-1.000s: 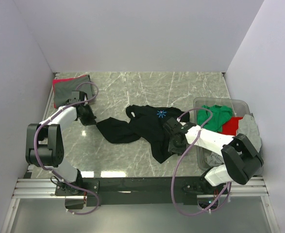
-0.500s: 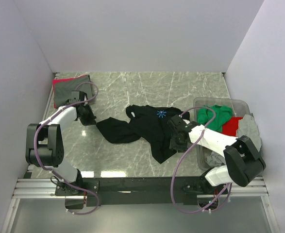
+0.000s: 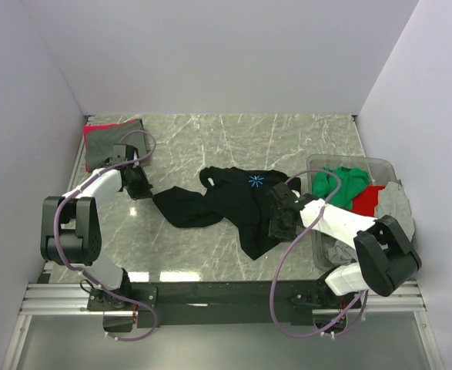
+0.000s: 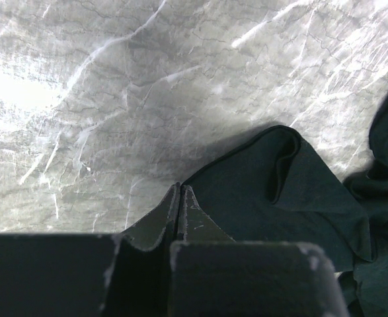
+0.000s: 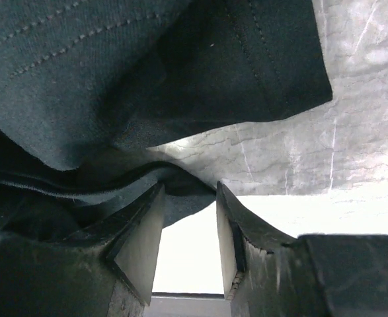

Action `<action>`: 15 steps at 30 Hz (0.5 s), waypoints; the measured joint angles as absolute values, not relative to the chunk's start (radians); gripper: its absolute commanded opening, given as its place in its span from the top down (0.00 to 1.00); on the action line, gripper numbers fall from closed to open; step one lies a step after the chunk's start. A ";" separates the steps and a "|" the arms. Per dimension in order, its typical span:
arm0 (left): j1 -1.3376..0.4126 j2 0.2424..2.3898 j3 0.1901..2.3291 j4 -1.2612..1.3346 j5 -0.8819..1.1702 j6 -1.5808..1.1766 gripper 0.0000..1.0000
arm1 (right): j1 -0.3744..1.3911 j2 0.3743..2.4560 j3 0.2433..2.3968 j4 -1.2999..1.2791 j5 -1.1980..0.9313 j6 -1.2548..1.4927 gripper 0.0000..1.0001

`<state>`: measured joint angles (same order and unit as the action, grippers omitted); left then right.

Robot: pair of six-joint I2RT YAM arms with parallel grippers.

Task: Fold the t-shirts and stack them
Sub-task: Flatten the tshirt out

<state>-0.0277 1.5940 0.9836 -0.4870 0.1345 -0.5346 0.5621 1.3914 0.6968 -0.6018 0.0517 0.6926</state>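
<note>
A large black t-shirt (image 3: 233,202) lies crumpled mid-table. My left gripper (image 3: 139,185) rests at its left end, shut, with the fingertips (image 4: 178,191) pinching the edge of the black cloth (image 4: 293,198). My right gripper (image 3: 281,217) sits low on the shirt's right side. It stands open, and a fold of the black cloth (image 5: 114,66) hangs across the gap at its tips (image 5: 188,191). Green (image 3: 341,183), red (image 3: 368,199) and grey (image 3: 399,202) t-shirts lie in the bin.
A clear grey plastic bin (image 3: 349,162) stands at the right edge. A folded grey shirt on a red one (image 3: 110,140) lies in the back-left corner. White walls close in the marble table (image 3: 233,142) on three sides.
My right gripper has crept slightly right and away over the black shirt's right side, its jaws barely narrowing. The left arm has not moved.
</note>
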 measured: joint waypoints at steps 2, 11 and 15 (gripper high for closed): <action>-0.028 1.594 0.984 -0.487 0.134 -0.535 1.00 | 0.562 1.389 0.692 -0.595 0.047 0.691 0.58; -0.028 1.594 1.000 -0.496 0.123 -0.535 1.00 | 0.554 1.390 0.688 -0.580 -0.017 0.688 1.00; -0.022 1.594 1.102 -0.532 0.076 -0.535 1.00 | 0.536 1.386 0.763 -0.695 -0.023 0.669 1.00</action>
